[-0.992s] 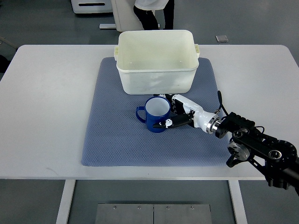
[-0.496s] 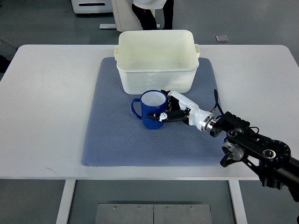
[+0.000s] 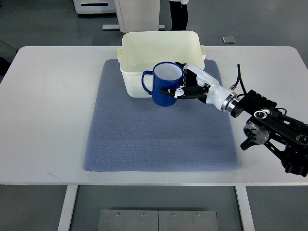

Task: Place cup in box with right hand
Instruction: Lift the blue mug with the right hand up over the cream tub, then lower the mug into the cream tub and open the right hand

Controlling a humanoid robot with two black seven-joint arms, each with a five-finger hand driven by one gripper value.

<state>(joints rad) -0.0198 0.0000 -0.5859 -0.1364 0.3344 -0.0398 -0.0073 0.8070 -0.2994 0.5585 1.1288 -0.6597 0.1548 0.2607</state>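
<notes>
Blue cup (image 3: 164,89) is held upright, clear of the mat (image 3: 159,120), by the right robot hand (image 3: 188,88), fingers clamped on its right side w/ handle pointing left. It is seen in front of the cream box's (image 3: 160,65) near wall, approx. at rim level. Cup interior is white, nothing seen inside; box holds nothing visible. Box sits on mat, on white surface (image 3: 43,106).

White tabletop (image 3: 53,106), rounded corners, takes up most of the view. Grey floor (image 3: 43,21) shows past its far edge and below the near edge. One blue-grey textured mat (image 3: 144,139) lies flat at the centre, running from near the far edge to close to the near edge. A cream plastic box (image 3: 161,53) with side handles sits on the mat's far end, its back overhanging the mat's far edge. Bare tabletop left and right of the mat.
</notes>
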